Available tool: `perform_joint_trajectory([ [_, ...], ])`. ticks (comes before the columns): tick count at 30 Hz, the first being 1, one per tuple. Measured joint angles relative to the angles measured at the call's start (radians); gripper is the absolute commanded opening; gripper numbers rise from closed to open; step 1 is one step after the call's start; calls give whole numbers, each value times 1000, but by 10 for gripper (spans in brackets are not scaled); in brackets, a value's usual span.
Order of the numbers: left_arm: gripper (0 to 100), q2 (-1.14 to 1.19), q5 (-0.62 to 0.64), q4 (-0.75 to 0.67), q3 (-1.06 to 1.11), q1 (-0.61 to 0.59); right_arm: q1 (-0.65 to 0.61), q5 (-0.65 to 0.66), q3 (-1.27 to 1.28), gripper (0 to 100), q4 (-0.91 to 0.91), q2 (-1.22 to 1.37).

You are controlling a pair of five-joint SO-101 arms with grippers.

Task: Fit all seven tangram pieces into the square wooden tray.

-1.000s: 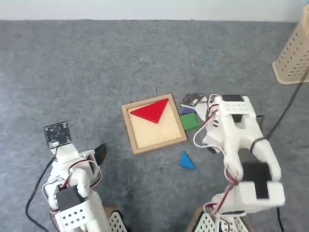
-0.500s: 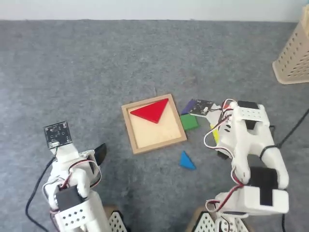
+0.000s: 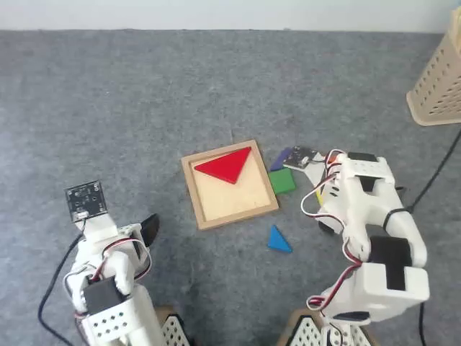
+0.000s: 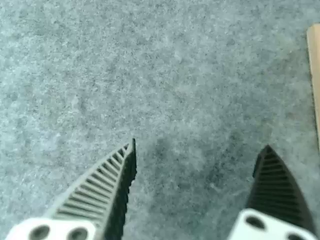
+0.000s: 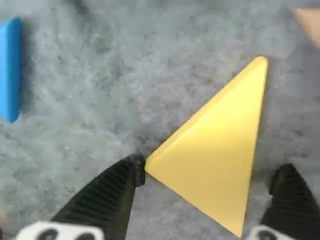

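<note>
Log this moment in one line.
right claw open over yellow triangle | left claw open over carpet | tray holds red triangle

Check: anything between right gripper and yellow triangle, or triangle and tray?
Nothing between right gripper and yellow triangle; it lies between the open fingers. The green piece sits on the carpet between triangle and tray.

- A grey carpet [image 3: 144, 94] with a short, fuzzy pile covers the whole working surface, from the near edge to the far one.
- A pale wall [image 3: 216, 14] shows as a narrow strip along the far edge of the carpet.
- A perforated beige container [image 3: 438, 79] stands on the carpet at the far right corner, cut off by the frame.
- The light is even, and shadows are soft.
</note>
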Motion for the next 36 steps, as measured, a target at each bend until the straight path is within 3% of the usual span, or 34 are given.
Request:
perform_joint_trajectory([
  [14, 354, 0, 0, 0, 0, 0, 6, -109, -51, 221, -31, 0],
  [22, 354, 0, 0, 0, 0, 0, -86, -307, -46, 224, -23, 0],
  [29, 354, 0, 0, 0, 0, 0, -140, -643, -46, 225, -15, 2],
  [36, 354, 0, 0, 0, 0, 0, -150, -717, -43, 330, 28, 2],
])
